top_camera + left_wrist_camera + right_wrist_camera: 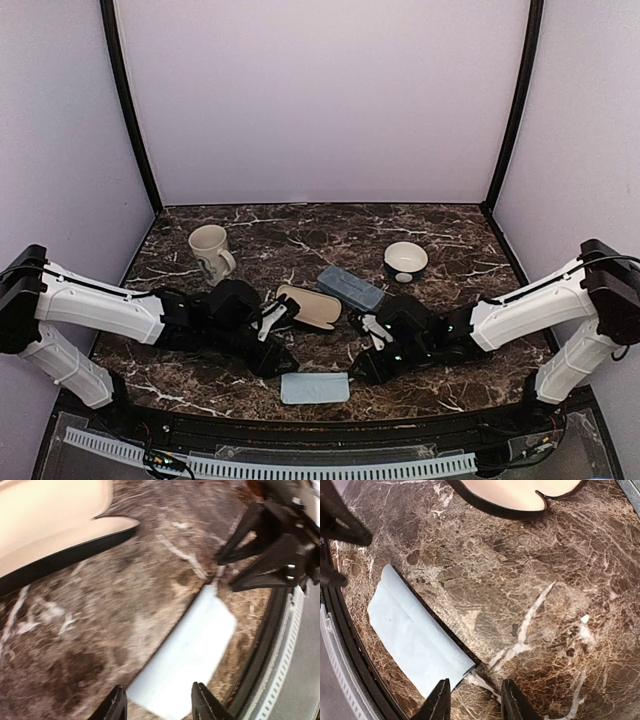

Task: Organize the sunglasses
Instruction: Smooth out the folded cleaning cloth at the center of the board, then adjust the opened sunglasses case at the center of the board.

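left gripper (158,686): fingers spread with nothing between them, held low over the table (300,235). Its tips are above one end of a pale blue cloth (314,387).

right gripper (475,681): fingers likewise spread and empty, low over bare marble. The cloth lies just to its left, with one corner close to the left fingertip.

Both grippers point toward each other over the cloth, near but apart.

open case (308,306): black rim, cream lining. It sits beyond both grippers, closer to the left one.

blue-grey case (350,288): shut, just beyond the right gripper and near the open case.

mug (210,252): cream, upright, well beyond the left gripper.

bowl (405,260): white, beyond the right gripper and past the blue-grey case.

sunglasses: cannot be made out in any view – whether they lie in a case or behind an arm cannot be told.
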